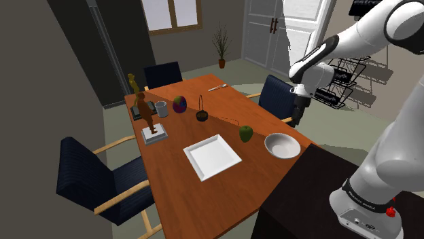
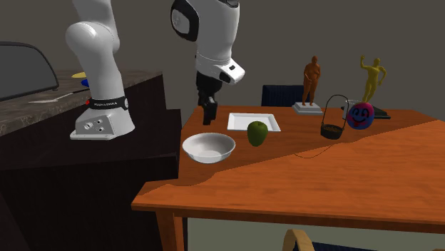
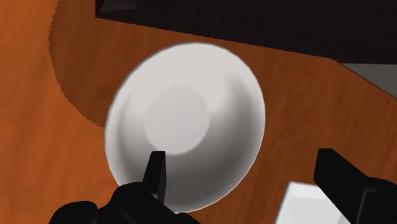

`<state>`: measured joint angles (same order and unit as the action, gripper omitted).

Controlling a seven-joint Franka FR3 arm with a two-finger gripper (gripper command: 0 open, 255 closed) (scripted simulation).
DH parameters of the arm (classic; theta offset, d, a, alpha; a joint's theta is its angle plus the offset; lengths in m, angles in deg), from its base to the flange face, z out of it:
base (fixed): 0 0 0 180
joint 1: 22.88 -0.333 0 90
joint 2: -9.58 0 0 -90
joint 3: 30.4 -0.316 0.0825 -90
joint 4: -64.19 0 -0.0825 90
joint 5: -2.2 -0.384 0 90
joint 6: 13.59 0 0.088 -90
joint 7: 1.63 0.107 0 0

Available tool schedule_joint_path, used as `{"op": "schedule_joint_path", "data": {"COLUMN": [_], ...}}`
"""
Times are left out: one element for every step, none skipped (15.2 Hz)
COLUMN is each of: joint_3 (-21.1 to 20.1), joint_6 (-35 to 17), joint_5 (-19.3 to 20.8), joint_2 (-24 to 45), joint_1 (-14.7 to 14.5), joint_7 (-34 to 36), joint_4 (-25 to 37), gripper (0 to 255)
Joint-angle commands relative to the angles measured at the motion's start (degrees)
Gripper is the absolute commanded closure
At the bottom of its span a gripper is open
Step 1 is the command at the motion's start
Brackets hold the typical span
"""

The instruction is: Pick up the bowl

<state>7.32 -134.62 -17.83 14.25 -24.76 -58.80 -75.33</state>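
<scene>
Orange-brown table [image 1: 204, 200] under bowl [image 1: 282, 145] (grey walls [image 1: 34, 81])

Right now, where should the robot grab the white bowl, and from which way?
Probably the rim of the round white bowl, coming straight down from above. It sits upright and open on the brown wooden table, wide and shallow with a thin edge. The open black end effector hangs above it, so one finger could go inside, one outside.

White arm [image 1: 401, 142], dark joints
Glossy white links are divided by dark rings; a black lettered band [image 1: 363, 197] and a red button [image 1: 390, 211] are seen near the foot; the claw [image 3: 240, 154] is rendered all black.
</scene>
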Motion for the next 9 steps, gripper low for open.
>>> {"op": "schedule_joint_path", "data": {"joint_3": [-0.47,-1.13,-2.08,-3.09,-4.13,-5.19,-6.28,-7.32,-7.77], "joint_6": [-0.11,0.20,0.55,0.95,1.38,1.83,2.29,2.76,2.92], "joint_5": [-5.18,-7.54,-9.64,-11.51,-13.18,-14.65,-15.92,-17.04,-17.37], "joint_2": [6.41,9.70,12.84,15.87,18.81,21.65,24.40,27.09,28.04], "joint_1": [1.09,2.05,3.29,4.58,5.89,7.20,8.55,9.83,10.37], "joint_7": [-6.53,-9.36,-11.90,-14.21,-16.30,-18.17,-19.83,-21.33,-21.81], "joint_4": [2.53,4.26,6.06,7.92,9.84,11.83,13.88,15.98,16.77], "gripper": [0,0,0,0,0,0,0,0,0]}}
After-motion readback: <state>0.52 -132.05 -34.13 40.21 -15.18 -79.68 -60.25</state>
